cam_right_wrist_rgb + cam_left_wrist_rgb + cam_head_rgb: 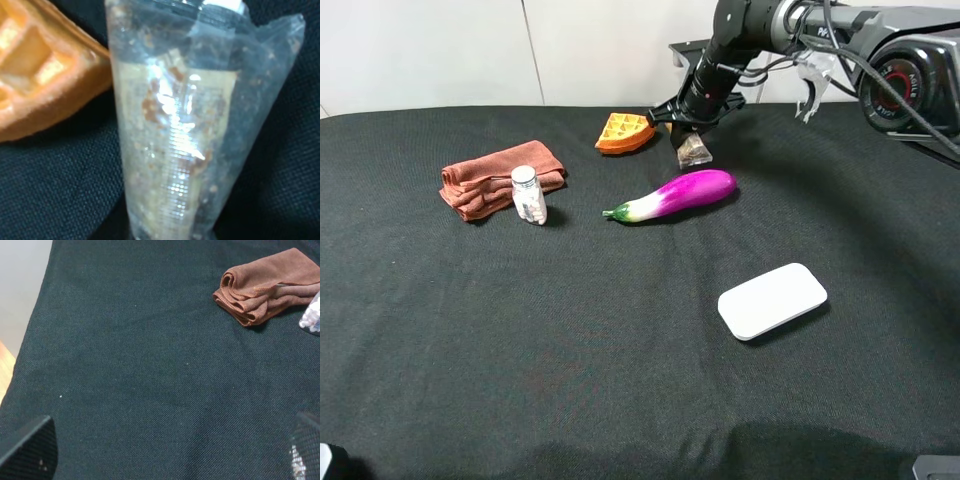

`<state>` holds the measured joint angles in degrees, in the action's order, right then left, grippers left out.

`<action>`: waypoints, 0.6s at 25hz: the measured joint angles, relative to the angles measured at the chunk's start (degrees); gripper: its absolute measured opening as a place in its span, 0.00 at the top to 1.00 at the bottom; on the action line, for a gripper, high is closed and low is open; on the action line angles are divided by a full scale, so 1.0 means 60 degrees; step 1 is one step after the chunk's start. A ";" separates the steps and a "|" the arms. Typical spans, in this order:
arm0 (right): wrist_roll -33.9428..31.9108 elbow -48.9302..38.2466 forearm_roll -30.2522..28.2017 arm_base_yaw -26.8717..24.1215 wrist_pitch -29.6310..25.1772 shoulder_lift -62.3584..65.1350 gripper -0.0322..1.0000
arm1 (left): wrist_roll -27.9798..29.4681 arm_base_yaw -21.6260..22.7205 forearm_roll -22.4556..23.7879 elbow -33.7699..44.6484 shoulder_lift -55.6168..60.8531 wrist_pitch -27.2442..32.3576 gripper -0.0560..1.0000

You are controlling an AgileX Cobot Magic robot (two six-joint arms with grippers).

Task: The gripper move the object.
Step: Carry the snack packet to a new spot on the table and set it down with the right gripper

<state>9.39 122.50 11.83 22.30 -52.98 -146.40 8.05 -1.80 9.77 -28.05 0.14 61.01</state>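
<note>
Clamping the snack packet (pixel 693 150) upright in the right gripper (pixel 688 126) jaws, just beside the waffle wedge (pixel 624 132). Holding the left gripper (pixel 167 455) jaws apart over the worktop (pixel 125 365).

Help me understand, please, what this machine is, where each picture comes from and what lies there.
It is a robot with two arms, each ending in a hand. One picture comes from a camera mounted high; the others from a camera on each wrist. On the black cloth are a brown towel, a white bottle, a waffle wedge, an eggplant and a white case. The right hand seems to pinch the snack packet; its wrist view shows it close up. The left hand is open, holding nothing.
</note>
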 joint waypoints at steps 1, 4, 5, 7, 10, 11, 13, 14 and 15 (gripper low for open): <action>0.0000 0.0000 0.0000 0.0000 -0.0025 -0.0020 0.84 | 0.0000 0.0000 0.0000 0.0000 0.0000 0.0000 0.04; 0.0000 0.0000 0.0000 0.0000 -0.0043 -0.0032 0.84 | 0.0000 0.0000 0.0000 0.0000 0.0000 0.0000 0.04; 0.0000 0.0000 0.0000 0.0000 -0.0043 -0.0032 0.84 | 0.0000 0.0000 0.0000 0.0000 0.0000 0.0000 0.04; 0.0000 0.0000 0.0000 0.0000 -0.0062 -0.0032 0.84 | 0.0000 0.0000 0.0000 0.0000 0.0000 0.0000 0.04; 0.0000 0.0000 0.0000 0.0000 -0.0053 -0.0032 0.84 | 0.0000 0.0000 0.0000 0.0000 0.0000 0.0000 0.04; 0.0000 0.0000 0.0000 0.0000 -0.0044 -0.0032 0.84 | 0.0000 0.0000 0.0000 0.0000 0.0000 0.0000 0.04; 0.0000 0.0000 0.0000 0.0000 0.0004 -0.0032 0.84 | 0.0000 0.0000 0.0000 0.0000 0.0000 0.0000 0.04; 0.0000 0.0000 0.0000 0.0000 0.0045 -0.0032 0.84 | 0.0000 0.0000 0.0000 0.0000 0.0000 0.0000 0.04; 0.0000 0.0000 0.0000 0.0000 0.0088 -0.0032 0.84 | 0.0000 0.0000 0.0000 0.0000 0.0000 0.0000 0.04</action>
<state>9.39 122.50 11.83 22.30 -52.45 -146.59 8.05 -1.80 9.77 -28.05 0.14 61.01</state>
